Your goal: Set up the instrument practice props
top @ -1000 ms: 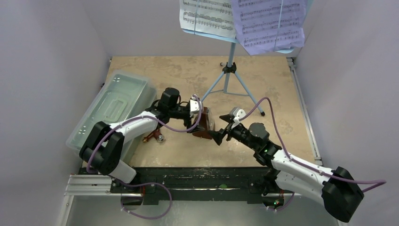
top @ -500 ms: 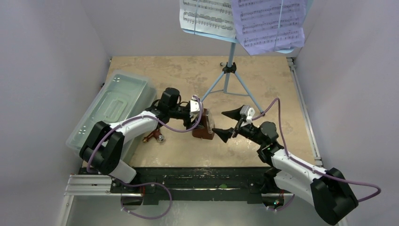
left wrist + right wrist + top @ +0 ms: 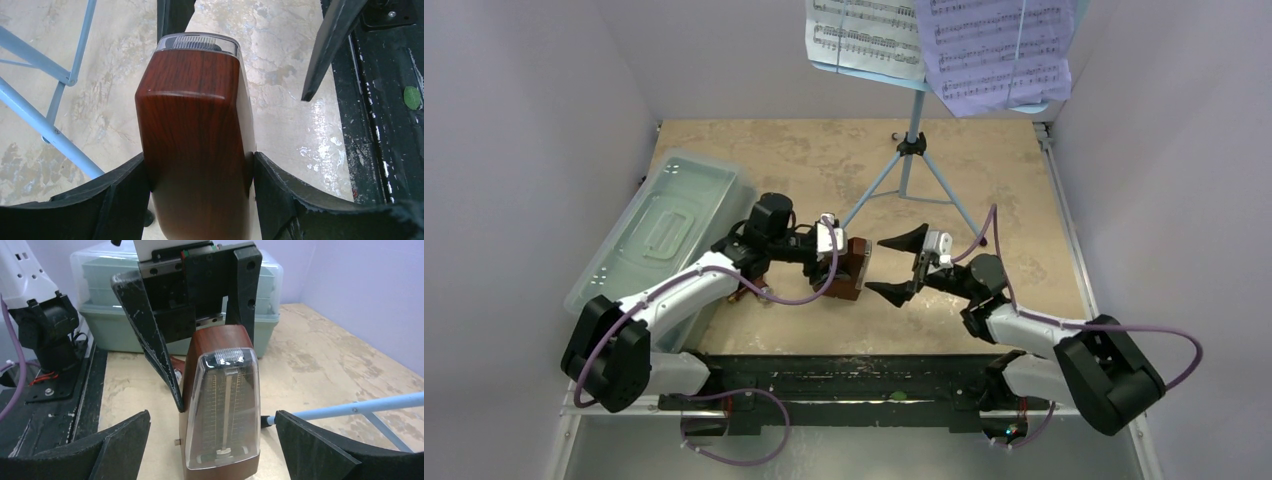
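In the middle of the worktop [image 3: 764,160], near the music stand [image 3: 912,148], the left hand [image 3: 842,266] clamps the metronome [image 3: 195,130] by its sides (steadying it, I'd guess). The right hand [image 3: 875,266] gapes wide and empty, facing the clear cover [image 3: 225,410].

Upright brown metronome [image 3: 222,410] near light-blue stand [image 3: 915,110] with sheet-music pages [image 3: 994,45]

Pages [image 3: 989,45] and stand [image 3: 914,110] desk cut off by top edge; notes too small to read. Metronome [image 3: 195,140] base cut off, left wrist view.
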Available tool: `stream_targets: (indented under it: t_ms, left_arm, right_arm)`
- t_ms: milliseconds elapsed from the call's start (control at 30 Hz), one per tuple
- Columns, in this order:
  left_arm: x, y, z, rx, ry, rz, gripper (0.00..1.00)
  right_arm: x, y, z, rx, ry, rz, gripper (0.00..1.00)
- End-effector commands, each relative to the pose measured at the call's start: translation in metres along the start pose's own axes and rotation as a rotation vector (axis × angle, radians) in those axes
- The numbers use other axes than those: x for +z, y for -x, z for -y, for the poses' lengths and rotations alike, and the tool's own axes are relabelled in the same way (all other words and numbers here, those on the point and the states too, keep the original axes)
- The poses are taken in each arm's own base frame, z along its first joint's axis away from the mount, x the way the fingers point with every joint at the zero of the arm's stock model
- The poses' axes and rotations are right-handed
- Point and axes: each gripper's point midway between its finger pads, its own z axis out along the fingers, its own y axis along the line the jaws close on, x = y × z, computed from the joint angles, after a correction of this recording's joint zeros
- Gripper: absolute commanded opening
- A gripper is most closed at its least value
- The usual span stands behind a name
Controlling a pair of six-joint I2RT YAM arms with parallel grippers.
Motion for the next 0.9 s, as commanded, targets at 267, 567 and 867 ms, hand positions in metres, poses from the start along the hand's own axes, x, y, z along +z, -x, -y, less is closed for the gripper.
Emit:
stream_targets:
  t_ms: [267,567,867]
  left_arm:
    - [-0.011,0.049,-0.004,0.162,0.011,0.137,0.0]
    - [-0.01,0.047,-0.003,0.161,0.006,0.134,0.0]
    - [-0.011,0.048,-0.002,0.165,0.005,0.135,0.0]
  right_arm:
    - [0.025,0.024,0.007,-0.13,0.095,0.093,0.98]
    - [0.027,0.016,-0.007,-0.071,0.193,0.109,0.81]
    - [0.026,0.008,-0.007,-0.063,0.213,0.09,0.89]
